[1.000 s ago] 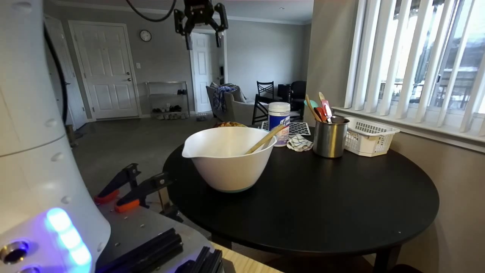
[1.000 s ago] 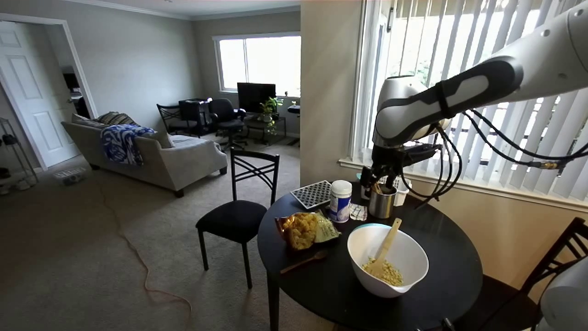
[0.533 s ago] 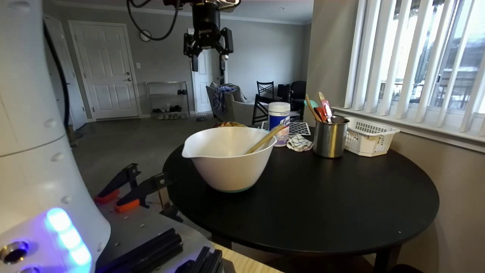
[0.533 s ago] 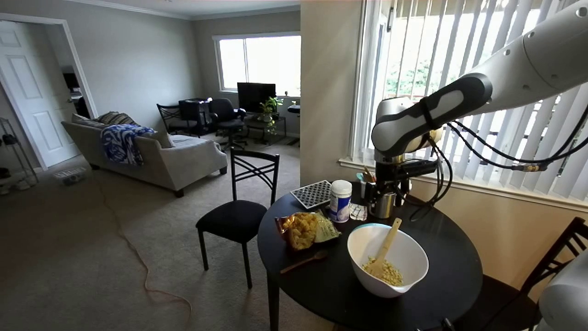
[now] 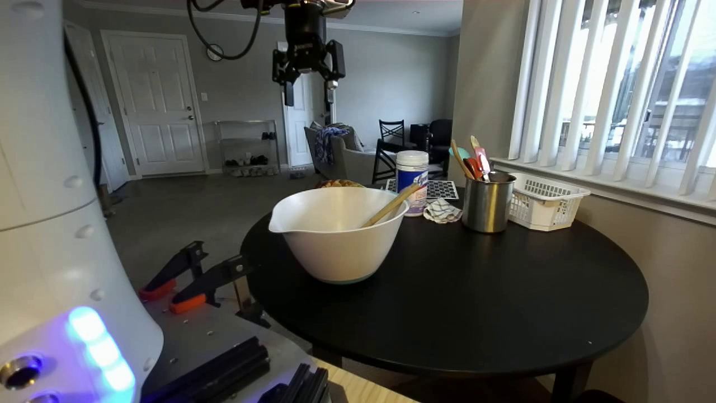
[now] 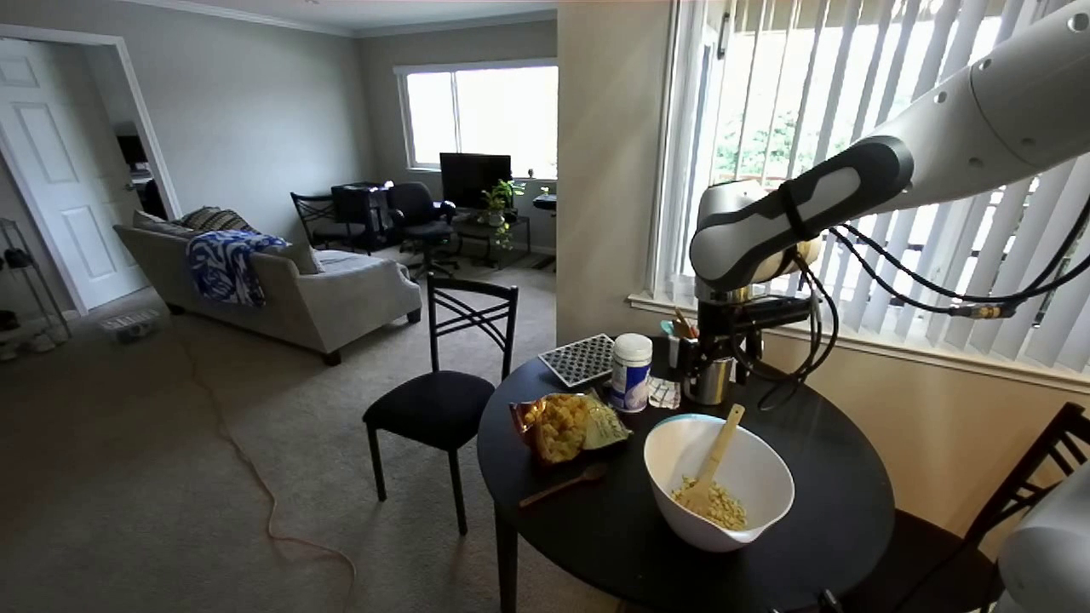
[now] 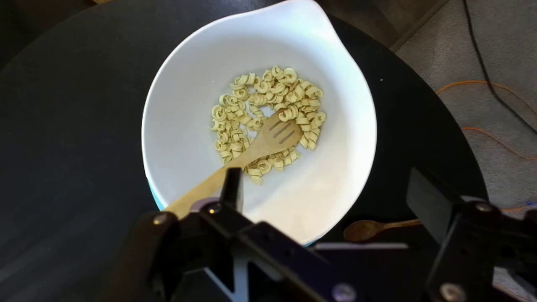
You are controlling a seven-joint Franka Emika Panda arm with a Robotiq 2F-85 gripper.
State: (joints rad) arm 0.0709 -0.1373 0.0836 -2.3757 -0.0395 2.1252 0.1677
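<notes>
Pasta point(image 7: 304, 94) in short pale spirals lies loosely over the floor of a white mixing bowl point(image 7: 176, 113) with a pouring lip, and the slotted head of a wooden spatula point(image 7: 254, 152) rests among the pieces. Its handle slants up and sticks out past the rim in both exterior views. Above the bowl hangs the gripper point(image 5: 309, 99), pointing down, its two fingers spread wide; the space between them is bare, so it grips nothing, and the fingertips are well apart from bowl and spatula. In the wrist view one finger hides part of the spatula's handle, while the other shows near a brown wooden spoon point(image 7: 364, 230). The bowl stands upright on a round black table point(image 5: 475, 313), toward its edge. Near it are a yellow-fronted bag point(image 6: 562, 426), a Lysol canister point(image 5: 404, 182), a crumpled checked cloth point(image 5: 442, 211) and a stainless-steel pot point(image 5: 488, 207) of red and wooden utensils point(image 5: 473, 167), with a white plastic basket point(image 5: 551, 215) just beside it. Farther out, in an exterior view, stand a black chair point(image 6: 438, 404) and a sofa point(image 6: 341, 298) with a blue-and-white throw point(image 6: 226, 264) draped over its back.
</notes>
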